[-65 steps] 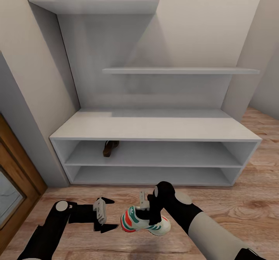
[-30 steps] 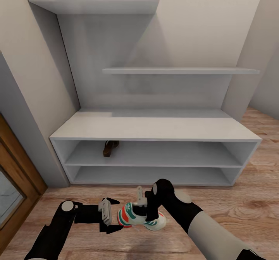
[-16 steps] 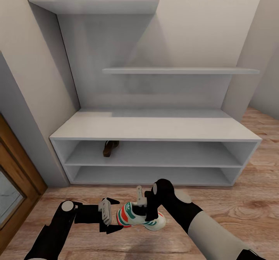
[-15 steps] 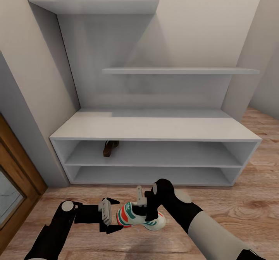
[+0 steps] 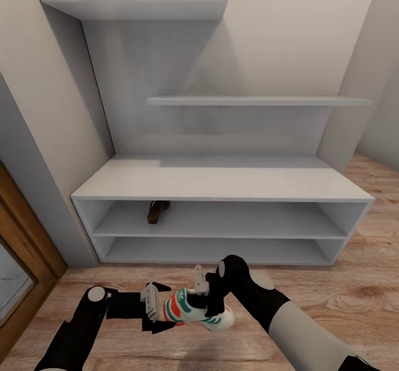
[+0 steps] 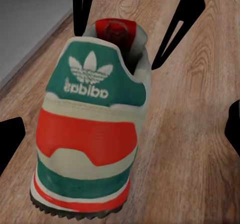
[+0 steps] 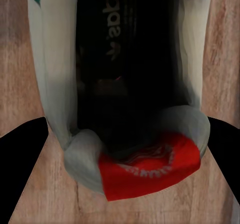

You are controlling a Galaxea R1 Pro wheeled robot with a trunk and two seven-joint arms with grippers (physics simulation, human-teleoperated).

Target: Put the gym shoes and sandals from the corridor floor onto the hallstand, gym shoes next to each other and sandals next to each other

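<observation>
At the left, the left gripper [image 5: 157, 311] is held with jaws wide, the heel of the gym shoe [image 5: 195, 311] between them, untouched. The shoe is carried above the corridor floor [image 5: 332, 288] by the right gripper [image 5: 208, 300], clamped at its collar. Behind, one sandal [image 5: 157, 211] lies on the hallstand [image 5: 221, 183]. A handover could be fumbled if release precedes closure.

In front of the hallstand [image 5: 221, 185], I hold one gym shoe [image 5: 194, 311] above the corridor floor [image 5: 343, 288] with my right end effector [image 5: 206, 300], my left end effector [image 5: 158, 317] just left of its heel; one sandal [image 5: 157, 211] lies on the upper open shelf, toward its left
</observation>
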